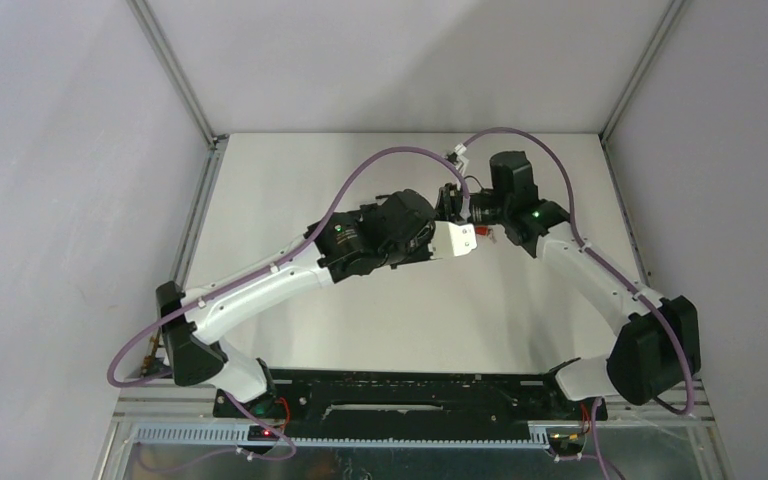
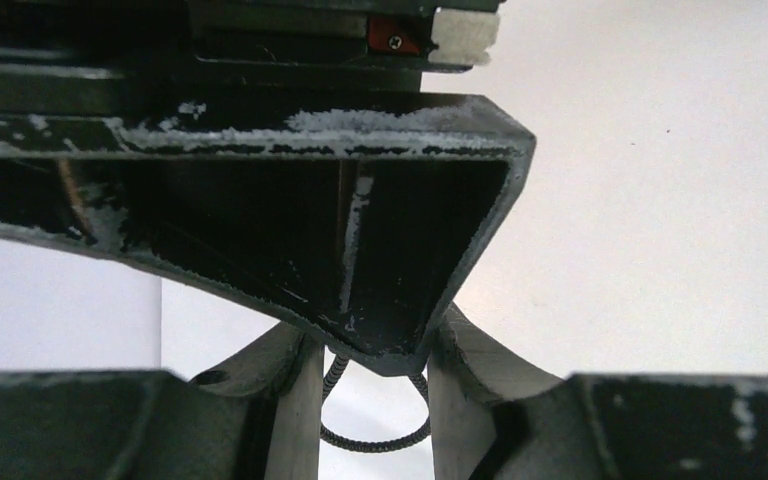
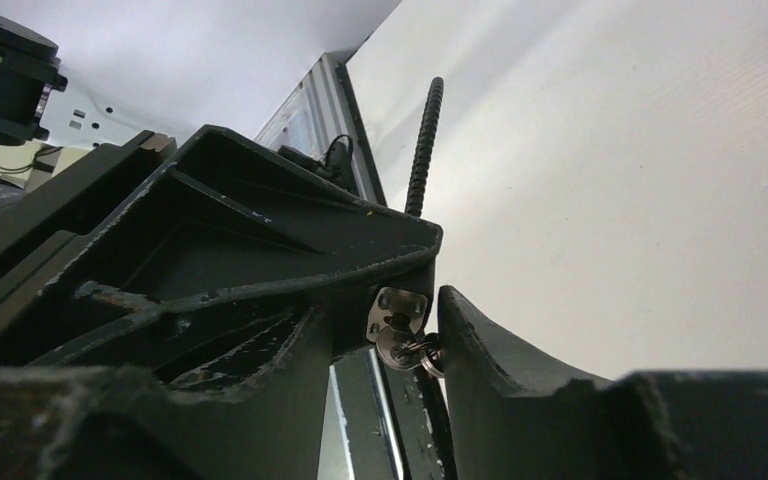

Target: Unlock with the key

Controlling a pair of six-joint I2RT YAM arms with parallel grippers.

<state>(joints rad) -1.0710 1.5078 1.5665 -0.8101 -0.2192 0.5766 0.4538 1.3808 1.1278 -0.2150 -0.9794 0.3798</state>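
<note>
The key [image 3: 400, 350] sits between your right gripper [image 3: 385, 322] jaws, just off the left gripper [image 1: 457, 240] tip; you cannot tell if they clamp it.

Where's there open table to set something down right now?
Bare table in front, between the left arm, right arm and black base rail; also the back left corner by the metal frame. Crowded at centre, where the arms meet around the key.

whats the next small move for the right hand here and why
Probably close the right hand onto the key: the silver key sits in the gap between its fingers, apparently not yet pinched, with the lock's cable rising just behind. A firm grip seems needed before any turn.
</note>
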